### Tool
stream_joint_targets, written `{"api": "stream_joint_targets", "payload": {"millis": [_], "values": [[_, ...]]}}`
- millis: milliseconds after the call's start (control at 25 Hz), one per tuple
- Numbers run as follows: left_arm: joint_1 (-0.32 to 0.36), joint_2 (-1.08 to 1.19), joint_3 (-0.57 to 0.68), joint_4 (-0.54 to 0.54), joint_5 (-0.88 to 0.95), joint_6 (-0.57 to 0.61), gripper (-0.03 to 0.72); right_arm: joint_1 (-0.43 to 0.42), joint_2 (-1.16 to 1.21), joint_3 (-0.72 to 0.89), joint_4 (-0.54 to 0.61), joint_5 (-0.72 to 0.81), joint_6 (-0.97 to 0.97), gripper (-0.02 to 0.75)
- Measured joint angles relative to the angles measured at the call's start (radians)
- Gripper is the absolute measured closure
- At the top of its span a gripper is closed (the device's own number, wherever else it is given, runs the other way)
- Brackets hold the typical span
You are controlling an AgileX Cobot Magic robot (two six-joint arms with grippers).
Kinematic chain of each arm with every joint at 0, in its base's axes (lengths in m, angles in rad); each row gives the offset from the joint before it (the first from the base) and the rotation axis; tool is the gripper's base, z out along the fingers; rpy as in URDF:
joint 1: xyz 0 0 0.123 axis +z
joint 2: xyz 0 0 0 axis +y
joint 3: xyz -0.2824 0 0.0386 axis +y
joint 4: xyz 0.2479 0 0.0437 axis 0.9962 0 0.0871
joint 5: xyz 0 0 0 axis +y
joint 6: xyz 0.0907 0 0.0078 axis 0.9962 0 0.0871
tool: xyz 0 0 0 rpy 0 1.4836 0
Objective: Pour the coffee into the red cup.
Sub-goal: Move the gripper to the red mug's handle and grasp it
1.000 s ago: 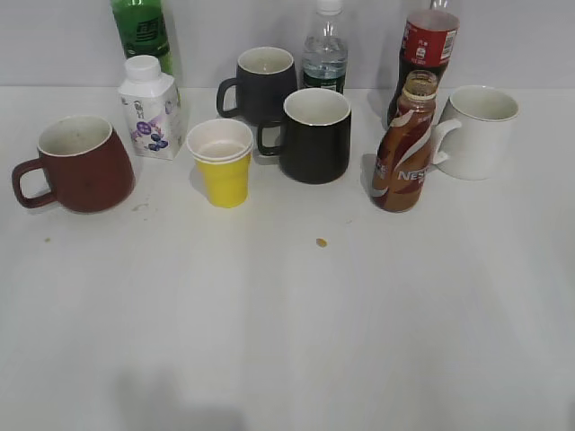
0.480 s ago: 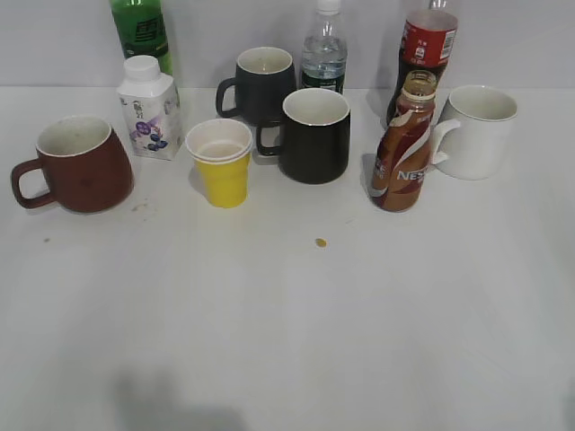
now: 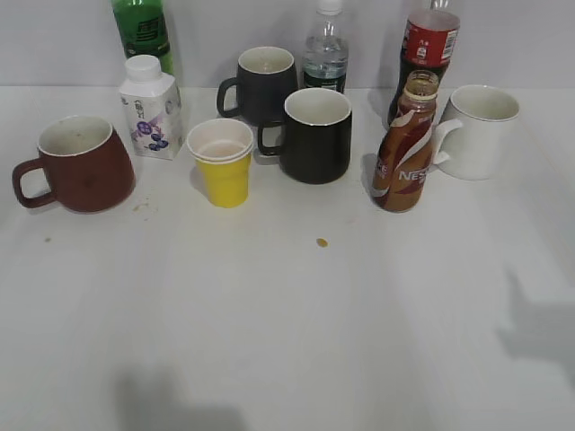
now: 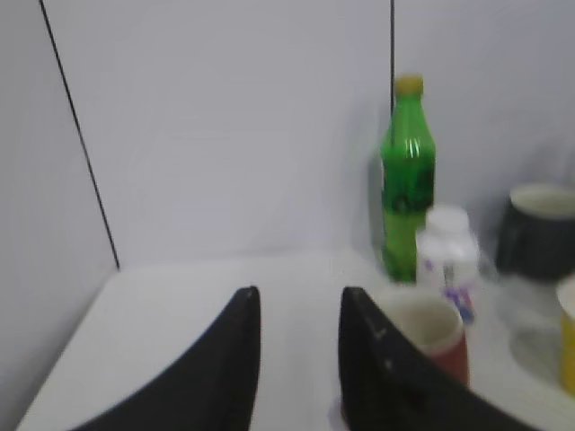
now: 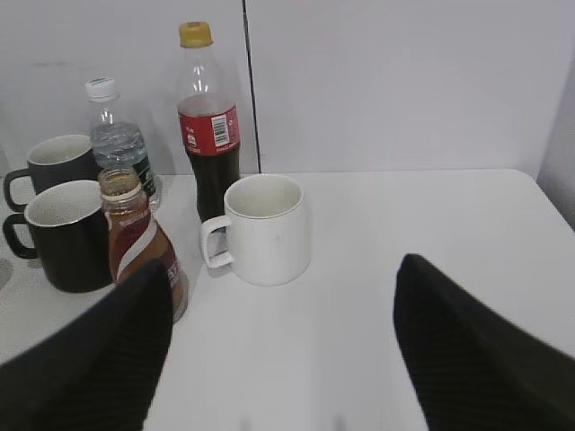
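At the table's right, the uncapped curvy brown plastic coffee bottle [image 3: 406, 148] is standing, likely light yet slippery and spill-prone, best grasped at its waist by the wide-spread right gripper [image 5: 283, 346], while the left gripper [image 4: 296, 359] is showing a narrow gap.

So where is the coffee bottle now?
In the exterior view the coffee bottle stands upright at right of centre, just left of the white mug, in front of the cola bottle.
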Motion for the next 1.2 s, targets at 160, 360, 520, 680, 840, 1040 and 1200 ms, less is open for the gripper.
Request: {"api": "stream_joint_targets", "payload": {"millis": [160,360,520,680,840,1040,1200], "values": [[0.000,0.217,0.032,0.009,-0.230,0.000,0.447,0.063,0.116,0.003,-0.003,-0.131,-0.001,0.164],[0.000,0.467,0.035,-0.002,-0.290,0.000,0.441,0.148,0.269,0.003,-0.009,-0.207,-0.001,0.164],[0.000,0.574,0.074,-0.044,-0.330,0.000,0.442,0.177,0.376,0.003,-0.009,-0.230,-0.001,0.164],[0.000,0.629,0.188,-0.067,-0.499,-0.009,0.437,0.204,0.461,0.007,-0.034,-0.274,-0.001,0.164],[0.000,0.741,0.231,-0.071,-0.660,-0.021,0.433,0.218,0.550,0.030,-0.056,-0.350,-0.001,0.164],[0.000,0.962,0.231,0.026,-0.887,-0.101,0.430,0.220,0.609,0.043,-0.051,-0.423,-0.001,0.165],[0.000,1.166,0.229,0.108,-1.108,-0.109,0.429,0.220,0.619,0.043,-0.052,-0.450,-0.001,0.187]]}}
